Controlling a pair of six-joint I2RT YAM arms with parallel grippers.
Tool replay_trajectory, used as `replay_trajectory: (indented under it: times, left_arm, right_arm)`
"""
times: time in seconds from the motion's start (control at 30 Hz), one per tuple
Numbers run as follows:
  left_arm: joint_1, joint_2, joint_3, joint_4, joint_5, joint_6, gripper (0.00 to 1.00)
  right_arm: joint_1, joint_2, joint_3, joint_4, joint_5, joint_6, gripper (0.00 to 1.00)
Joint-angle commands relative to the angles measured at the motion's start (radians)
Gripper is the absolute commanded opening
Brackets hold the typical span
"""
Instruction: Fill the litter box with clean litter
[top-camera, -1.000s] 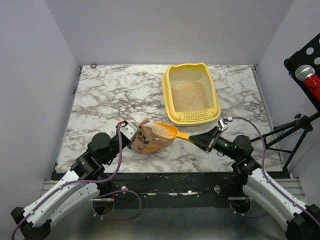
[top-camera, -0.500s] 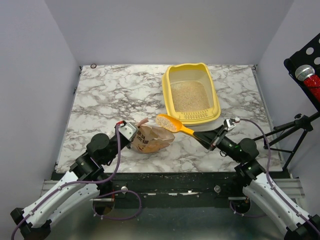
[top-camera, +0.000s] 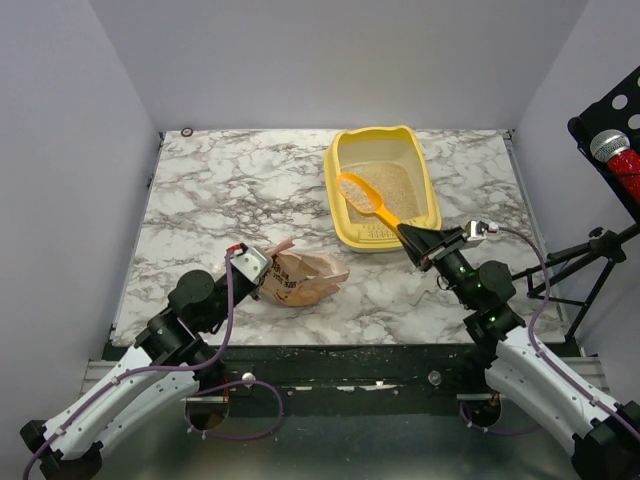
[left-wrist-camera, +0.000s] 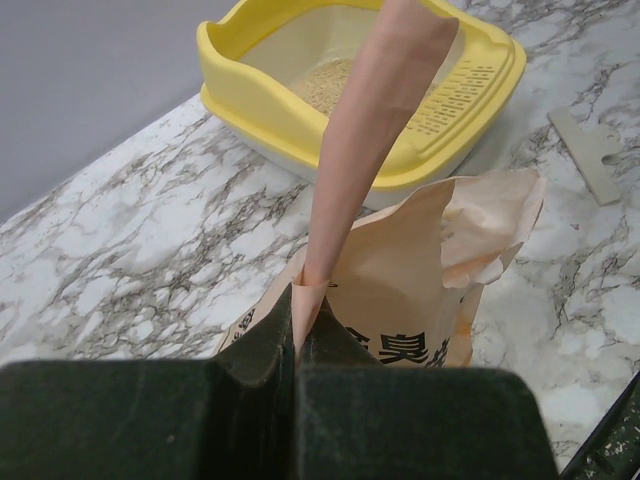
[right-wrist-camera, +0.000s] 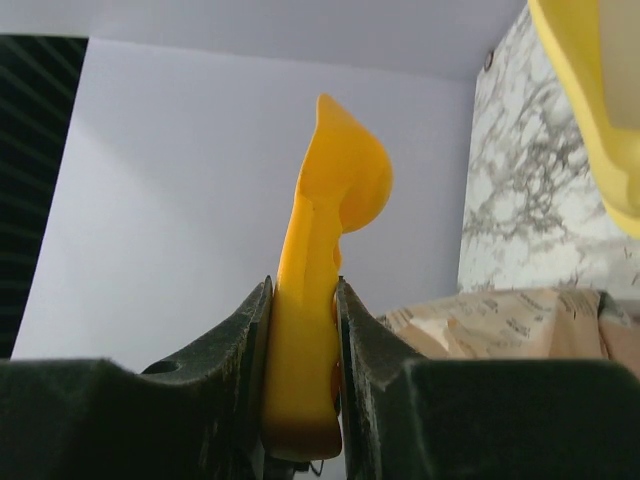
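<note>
My right end effector (top-camera: 412, 240), clamped on the scoop (top-camera: 362, 193) handle, has carried its load from the bag (top-camera: 305, 282) to above the box (top-camera: 343, 150) near the far edge of the table (top-camera: 220, 190), ready to tip onto the litter (top-camera: 398, 185) there, while my left end effector (top-camera: 262, 268) pinches the bag's flap.

Table (top-camera: 230, 190): marble.
Box (top-camera: 385, 236): on it, just beyond my right claw (top-camera: 412, 238).
Bag (top-camera: 300, 287): on it, at my left claw (left-wrist-camera: 297, 320).
</note>
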Motion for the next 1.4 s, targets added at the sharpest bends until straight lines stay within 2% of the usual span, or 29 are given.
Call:
replay_trajectory:
  times: [0.0, 0.1, 0.23, 0.4, 0.47, 0.73, 0.97, 1.2, 1.37]
  left_arm:
    - [-0.010, -0.019, 0.039, 0.089, 0.004, -0.034, 0.00]
    - [-0.010, -0.011, 0.049, 0.082, 0.001, -0.042, 0.00]
    - [-0.010, -0.010, 0.057, 0.068, -0.019, -0.045, 0.00]
    - [-0.010, 0.003, 0.072, 0.045, -0.044, -0.051, 0.00]
    - [-0.010, 0.003, 0.074, 0.043, -0.056, -0.054, 0.00]
    - [-0.010, 0.010, 0.089, 0.017, -0.079, -0.062, 0.00]
    - [-0.010, 0.023, 0.091, 0.011, -0.082, -0.062, 0.00]
    - [-0.009, 0.033, 0.091, 0.010, -0.070, -0.059, 0.00]
    - [-0.010, 0.041, 0.088, 0.013, -0.057, -0.059, 0.00]
  right_arm:
    - [-0.005, 0.036, 0.078, 0.098, 0.231, -0.079, 0.01]
    - [-0.005, 0.088, 0.144, -0.006, 0.307, -0.129, 0.01]
    - [-0.005, 0.171, 0.298, -0.300, 0.415, -0.249, 0.01]
    - [-0.005, 0.254, 0.394, -0.454, 0.505, -0.373, 0.01]
    - [-0.005, 0.315, 0.463, -0.566, 0.526, -0.425, 0.01]
    - [-0.005, 0.510, 0.719, -0.819, 0.512, -0.723, 0.01]
    - [-0.005, 0.710, 0.987, -1.039, 0.414, -0.975, 0.00]
    - [-0.005, 0.800, 1.217, -1.281, 0.400, -1.172, 0.01]
    - [0.002, 0.784, 1.355, -1.418, 0.376, -1.251, 0.01]
